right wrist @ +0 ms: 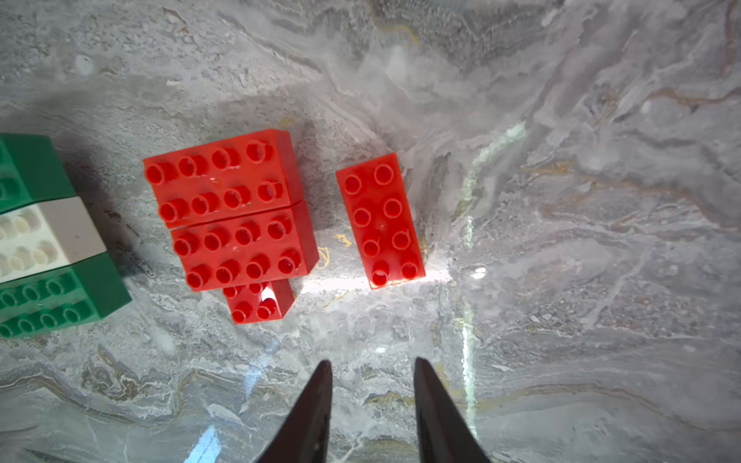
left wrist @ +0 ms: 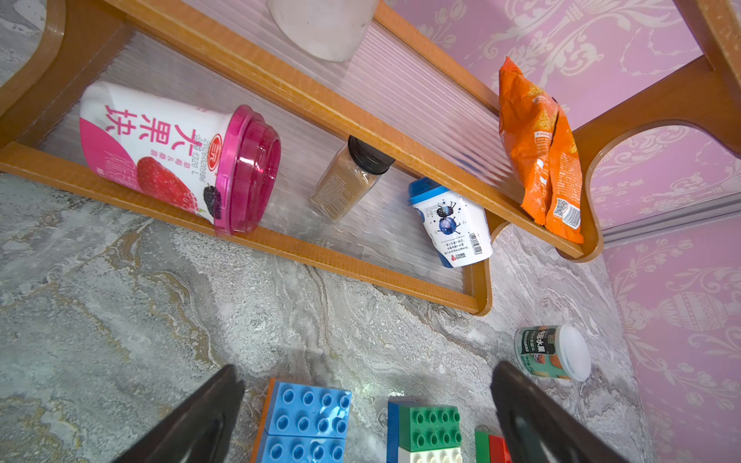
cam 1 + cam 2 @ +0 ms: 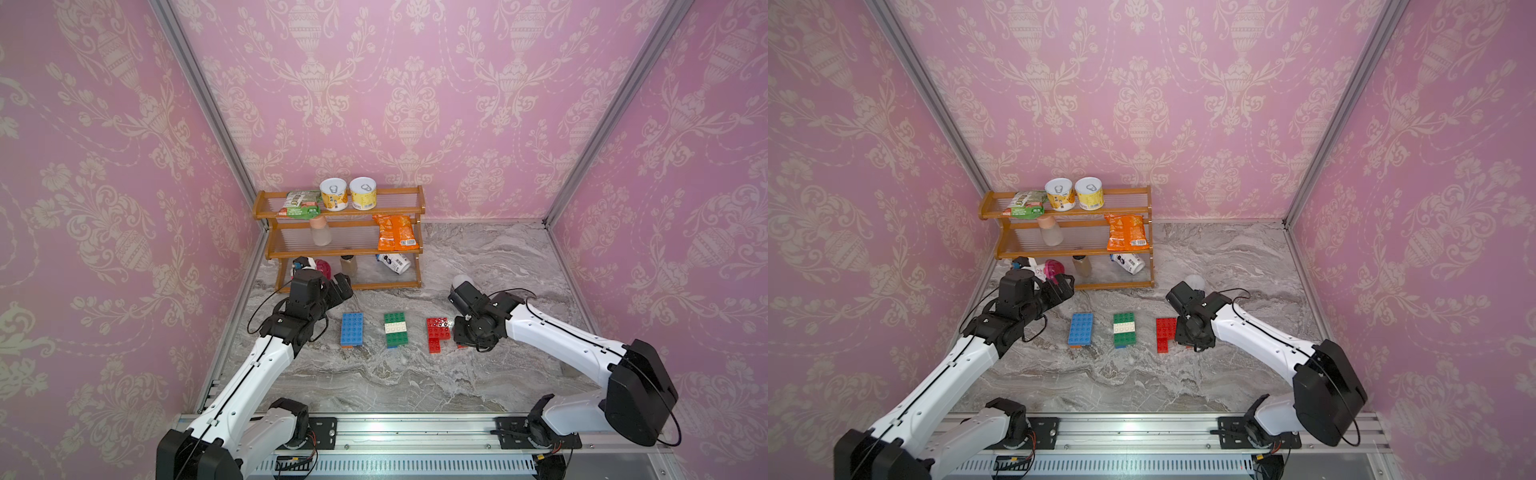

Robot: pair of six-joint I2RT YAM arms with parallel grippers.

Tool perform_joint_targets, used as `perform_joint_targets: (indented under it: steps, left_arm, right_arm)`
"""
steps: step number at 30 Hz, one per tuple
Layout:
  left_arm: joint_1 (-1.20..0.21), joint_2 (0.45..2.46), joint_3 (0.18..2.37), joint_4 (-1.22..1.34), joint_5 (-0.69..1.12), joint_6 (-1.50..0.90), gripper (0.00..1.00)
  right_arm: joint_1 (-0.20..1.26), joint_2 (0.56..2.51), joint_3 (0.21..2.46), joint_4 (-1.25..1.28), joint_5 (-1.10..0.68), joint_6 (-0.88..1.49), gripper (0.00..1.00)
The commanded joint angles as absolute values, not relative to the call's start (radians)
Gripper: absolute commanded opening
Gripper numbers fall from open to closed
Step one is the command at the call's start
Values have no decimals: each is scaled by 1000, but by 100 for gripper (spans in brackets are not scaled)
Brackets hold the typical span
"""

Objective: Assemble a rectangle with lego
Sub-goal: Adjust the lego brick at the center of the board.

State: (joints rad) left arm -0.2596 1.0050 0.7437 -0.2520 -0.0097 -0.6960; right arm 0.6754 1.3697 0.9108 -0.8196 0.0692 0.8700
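Right wrist view: red cluster (image 1: 236,212) unfinished, loose red brick (image 1: 381,220) lying apart to its right. Right gripper (image 1: 373,401) narrow, empty. Left gripper (image 2: 361,413) wide, idle.

Bare tabletop (image 1: 561,240) is lying open beside the loose red brick (image 1: 380,220), while a narrow gap is separating it from the red block cluster (image 1: 236,212). The wooden shelf (image 3: 345,249) is blocking the back, and open lanes are running between the blue block (image 3: 351,329) and green-white block (image 3: 395,329).
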Motion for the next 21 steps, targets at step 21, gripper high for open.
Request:
perform_joint_targets:
  steps: [21]
  left_arm:
    - [-267,1003,755,-267,-16,-683,99]
  right_arm:
    - [740,1512,743,-503,-19,1016,19]
